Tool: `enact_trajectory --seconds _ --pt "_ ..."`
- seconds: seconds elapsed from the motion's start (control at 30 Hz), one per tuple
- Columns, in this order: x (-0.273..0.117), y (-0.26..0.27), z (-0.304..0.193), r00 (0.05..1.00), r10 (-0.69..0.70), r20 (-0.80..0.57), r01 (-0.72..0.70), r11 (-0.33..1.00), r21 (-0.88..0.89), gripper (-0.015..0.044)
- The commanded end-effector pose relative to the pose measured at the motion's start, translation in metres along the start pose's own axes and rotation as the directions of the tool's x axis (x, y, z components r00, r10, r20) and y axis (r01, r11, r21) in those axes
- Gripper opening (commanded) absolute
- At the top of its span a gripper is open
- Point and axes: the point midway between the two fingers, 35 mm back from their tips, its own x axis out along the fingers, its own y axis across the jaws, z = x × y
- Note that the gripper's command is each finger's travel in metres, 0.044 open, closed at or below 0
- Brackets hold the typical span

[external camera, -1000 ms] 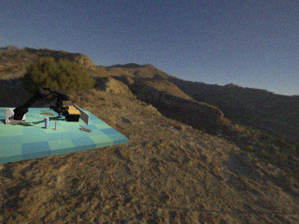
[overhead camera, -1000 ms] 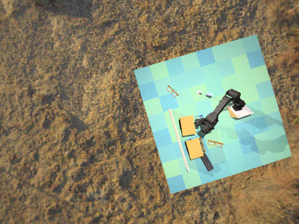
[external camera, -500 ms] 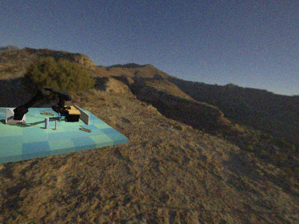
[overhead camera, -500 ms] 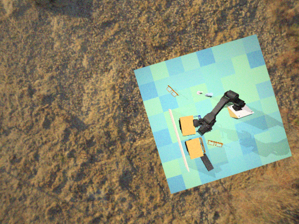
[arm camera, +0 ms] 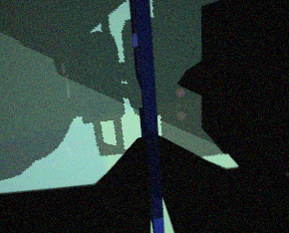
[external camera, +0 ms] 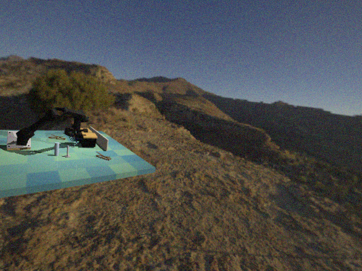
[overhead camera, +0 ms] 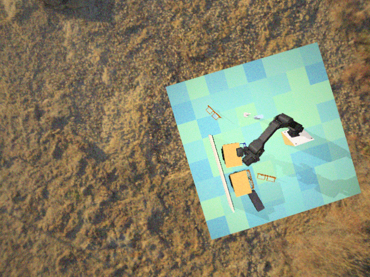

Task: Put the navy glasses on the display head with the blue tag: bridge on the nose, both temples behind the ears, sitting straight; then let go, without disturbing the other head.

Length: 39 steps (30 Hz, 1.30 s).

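Observation:
My gripper (arm camera: 148,145) is shut on the navy glasses (overhead camera: 243,144) (arm camera: 145,70), whose dark blue bar runs up through the wrist view. In the top view the gripper is at the front side of the upper display head (overhead camera: 232,160), and part of the navy frame shows beside that head's front corner. The arm hides the rest of the glasses. The other display head (overhead camera: 240,183) stands just below it in that view, with an orange-brown frame (overhead camera: 251,180) at its front. No blue tag shows, and whether the navy bridge touches a nose is hidden.
A pale upright panel (overhead camera: 221,173) (external camera: 101,139) stands behind the heads. A dark block (overhead camera: 256,200) lies by the lower head. Orange-brown glasses (overhead camera: 266,178) lie near the arm, another pair (overhead camera: 216,114) (external camera: 103,157) farther off. Two slim upright posts (external camera: 57,149) (external camera: 68,151) stand apart.

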Motion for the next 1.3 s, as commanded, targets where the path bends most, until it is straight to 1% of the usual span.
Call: enact_trajectory --seconds 0.0,0.43,1.27 --pt "-0.001 -0.008 -0.001 1.0 -0.006 -0.001 0.006 1.0 -0.001 0.0" --pt "-0.001 -0.019 -0.001 1.0 -0.006 -0.001 0.006 1.0 0.0 0.0" --pt "0.001 -0.02 -0.001 1.0 -0.006 -0.001 0.006 1.0 0.0 0.0"
